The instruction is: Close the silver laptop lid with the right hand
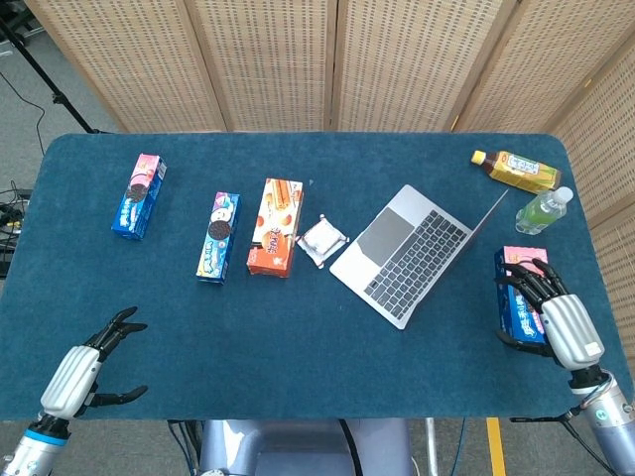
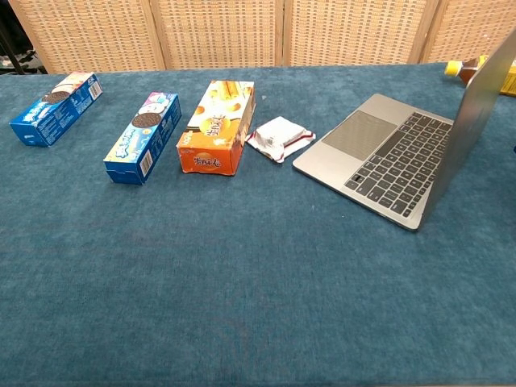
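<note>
The silver laptop (image 1: 402,253) (image 2: 395,165) lies open right of the table's middle, its lid (image 1: 488,220) (image 2: 476,105) standing up along its far right edge. My right hand (image 1: 554,315) hovers open near the table's right edge, right of and nearer than the laptop, over a pink and blue box, with its fingers spread. It is apart from the lid. My left hand (image 1: 84,371) is open at the near left corner, holding nothing. Neither hand shows in the chest view.
A pink and blue box (image 1: 520,278) lies under the right hand. A tea bottle (image 1: 516,171) and a green bottle (image 1: 544,210) lie behind the lid. An orange box (image 1: 275,226), two blue cookie boxes (image 1: 217,237) (image 1: 138,194) and a white packet (image 1: 322,241) lie left of the laptop.
</note>
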`<state>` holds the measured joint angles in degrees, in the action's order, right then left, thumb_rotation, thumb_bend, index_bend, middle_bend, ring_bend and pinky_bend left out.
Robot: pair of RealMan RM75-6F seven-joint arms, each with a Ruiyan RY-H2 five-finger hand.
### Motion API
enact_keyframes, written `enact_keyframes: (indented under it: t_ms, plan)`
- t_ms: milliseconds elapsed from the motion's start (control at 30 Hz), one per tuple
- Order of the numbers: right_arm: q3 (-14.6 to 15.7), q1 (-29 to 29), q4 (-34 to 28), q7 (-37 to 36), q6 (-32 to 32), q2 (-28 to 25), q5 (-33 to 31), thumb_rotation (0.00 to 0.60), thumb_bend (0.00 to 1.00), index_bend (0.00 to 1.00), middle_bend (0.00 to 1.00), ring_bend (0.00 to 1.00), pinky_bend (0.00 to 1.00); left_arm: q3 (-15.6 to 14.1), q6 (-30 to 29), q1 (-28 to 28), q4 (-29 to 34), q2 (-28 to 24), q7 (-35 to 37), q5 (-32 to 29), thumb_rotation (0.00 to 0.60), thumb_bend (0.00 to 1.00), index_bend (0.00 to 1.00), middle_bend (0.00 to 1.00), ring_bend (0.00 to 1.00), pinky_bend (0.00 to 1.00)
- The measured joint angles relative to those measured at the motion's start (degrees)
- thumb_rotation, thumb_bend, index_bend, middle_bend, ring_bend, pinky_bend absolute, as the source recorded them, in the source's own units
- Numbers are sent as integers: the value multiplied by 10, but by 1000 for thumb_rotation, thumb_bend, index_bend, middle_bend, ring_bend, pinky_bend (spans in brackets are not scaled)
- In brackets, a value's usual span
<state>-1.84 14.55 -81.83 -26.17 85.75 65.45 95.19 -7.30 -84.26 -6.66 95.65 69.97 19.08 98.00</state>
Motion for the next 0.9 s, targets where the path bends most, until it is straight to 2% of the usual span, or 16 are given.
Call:
enact_keyframes:
  t_ms: [900]
  plan:
    - [15, 12, 6, 2, -27, 20, 15, 600, 218, 254, 192, 256, 87, -2, -3, 2, -1, -1, 1, 3, 600, 13, 229, 121, 206, 286]
